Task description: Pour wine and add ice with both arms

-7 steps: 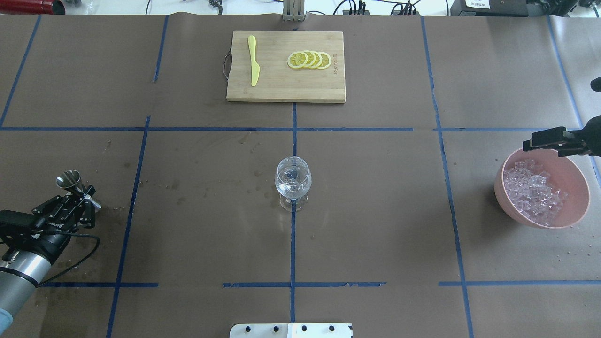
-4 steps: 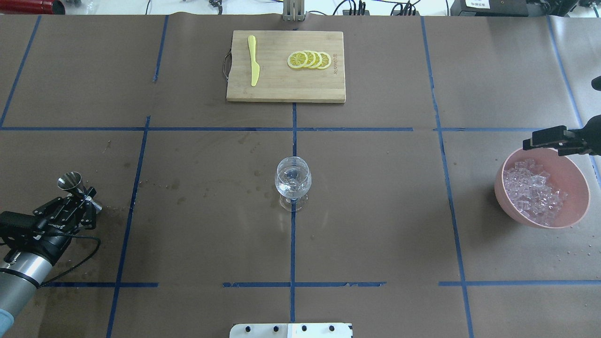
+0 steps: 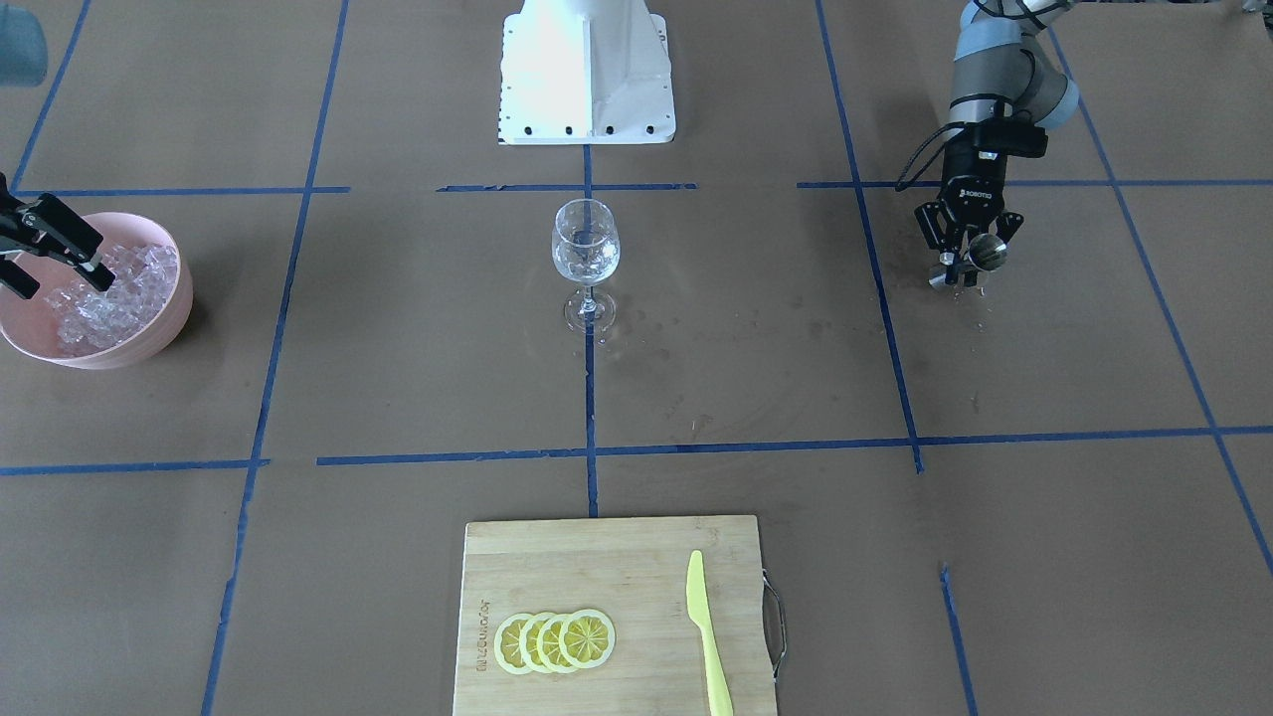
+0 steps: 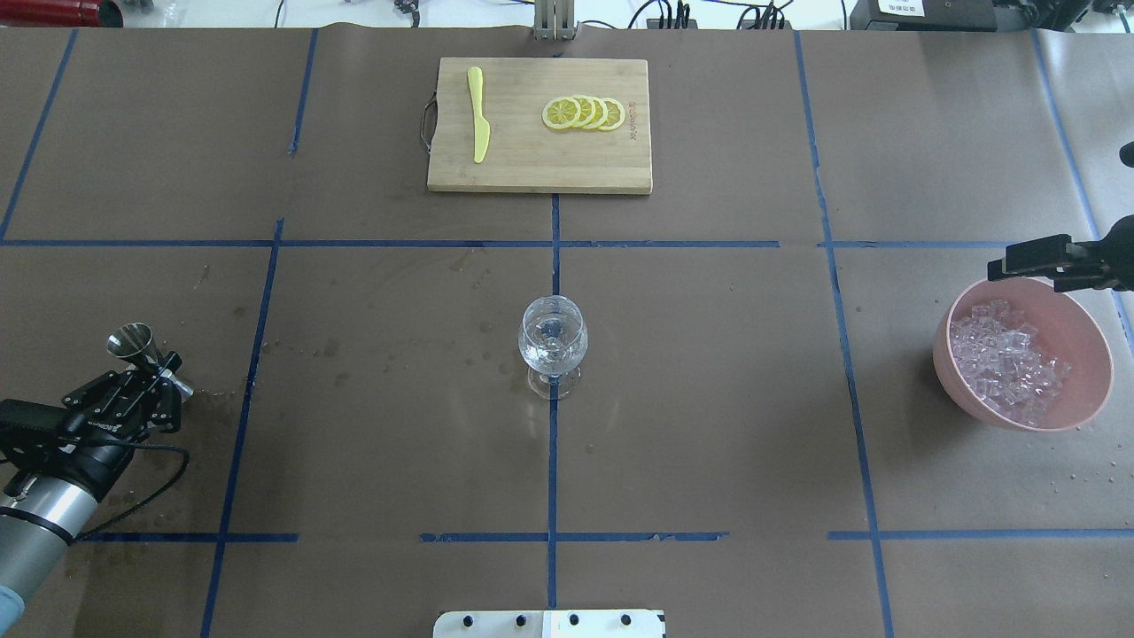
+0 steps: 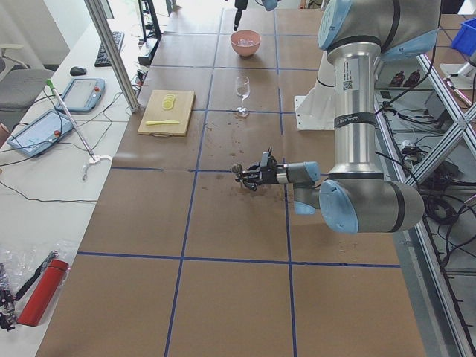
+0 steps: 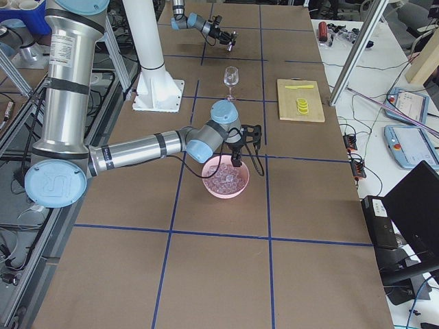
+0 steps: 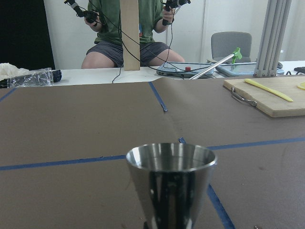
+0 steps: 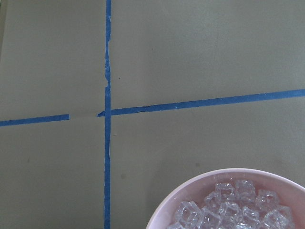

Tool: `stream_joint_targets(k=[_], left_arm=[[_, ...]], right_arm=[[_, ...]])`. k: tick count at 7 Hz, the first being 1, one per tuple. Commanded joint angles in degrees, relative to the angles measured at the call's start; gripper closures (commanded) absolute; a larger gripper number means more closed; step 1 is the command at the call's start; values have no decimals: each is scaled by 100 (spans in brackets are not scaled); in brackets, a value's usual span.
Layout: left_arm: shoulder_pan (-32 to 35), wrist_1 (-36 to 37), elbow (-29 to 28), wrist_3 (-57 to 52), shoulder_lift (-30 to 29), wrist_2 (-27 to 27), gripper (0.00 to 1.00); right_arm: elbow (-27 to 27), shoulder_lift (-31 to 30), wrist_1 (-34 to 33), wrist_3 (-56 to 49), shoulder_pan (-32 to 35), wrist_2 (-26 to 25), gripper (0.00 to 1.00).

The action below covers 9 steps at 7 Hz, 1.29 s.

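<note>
My left gripper (image 4: pixel 164 377) is shut on a steel jigger (image 4: pixel 133 340) low over the table's left side; the jigger stands upright in the left wrist view (image 7: pixel 170 181) and also shows in the front view (image 3: pixel 987 254). The wine glass (image 4: pixel 552 341) stands at the table's centre with clear wine low in its bowl. A pink bowl (image 4: pixel 941 350) at the right holds the ice (image 4: pixel 1005 363). My right gripper (image 3: pixel 65 287) is open and empty, over the bowl's far rim. The right wrist view shows the bowl's rim (image 8: pixel 190 183) and the ice (image 8: pixel 224 210).
A wooden cutting board (image 4: pixel 540 164) at the far middle carries lemon slices (image 4: pixel 585 112) and a yellow knife (image 4: pixel 478 115). Dark wet marks spot the brown paper around the glass. The white pedestal base (image 3: pixel 587 70) stands at the near middle edge.
My right gripper has hardly moved over the bowl. My left gripper and the jigger have hardly moved.
</note>
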State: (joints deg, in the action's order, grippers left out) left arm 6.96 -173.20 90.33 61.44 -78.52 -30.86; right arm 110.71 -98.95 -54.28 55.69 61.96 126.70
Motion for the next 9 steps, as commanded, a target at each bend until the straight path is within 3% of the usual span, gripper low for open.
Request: stream_joint_targets(k=[1, 7, 9], left_arm=[[-2, -12, -7, 0, -5, 10, 71], [-46, -12, -16, 0, 3, 19, 63], [-46, -12, -7, 0, 3, 19, 29]], right_arm=[[21, -1, -3, 12, 1, 4, 0], [21, -1, -3, 12, 1, 4, 0], [21, -1, -3, 12, 1, 4, 0]])
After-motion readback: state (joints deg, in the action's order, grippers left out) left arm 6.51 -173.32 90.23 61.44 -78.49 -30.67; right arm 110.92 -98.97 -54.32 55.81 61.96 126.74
